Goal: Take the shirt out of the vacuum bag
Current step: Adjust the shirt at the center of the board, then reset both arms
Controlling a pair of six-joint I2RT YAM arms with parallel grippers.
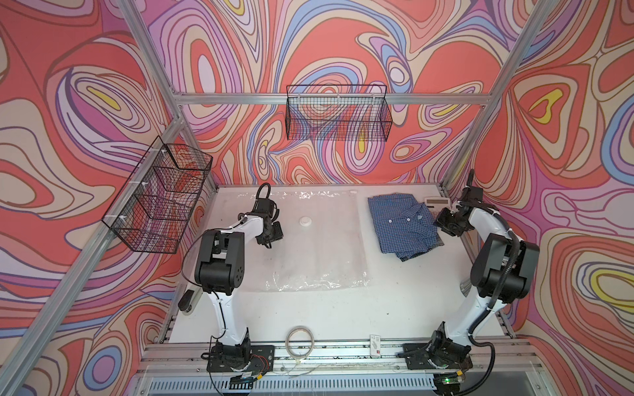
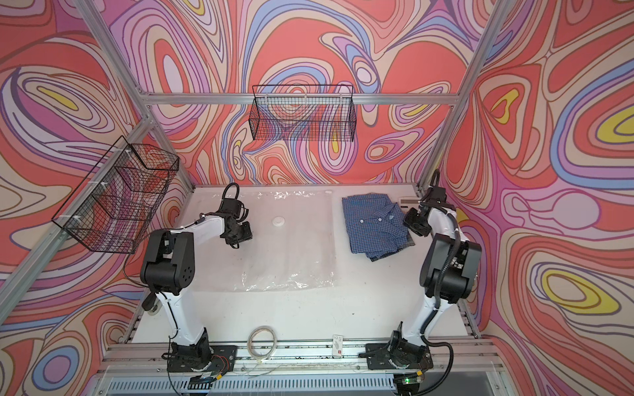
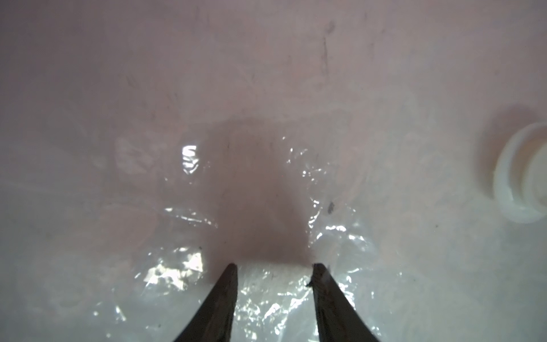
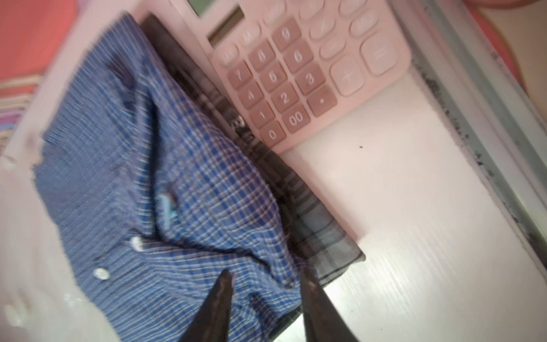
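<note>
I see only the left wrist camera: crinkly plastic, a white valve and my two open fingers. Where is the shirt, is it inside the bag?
Observer: No. The shirt lies folded on the table, outside the vacuum bag, on the right arm's side.
Operator: Does the right hand hold it?
Observer: No. The right hand is over the shirt's edge, jaws apart, gripping nothing.
Operator: Is anything else near it?
Observer: A pink calculator lies beside the shirt, toward the back wall.
</note>
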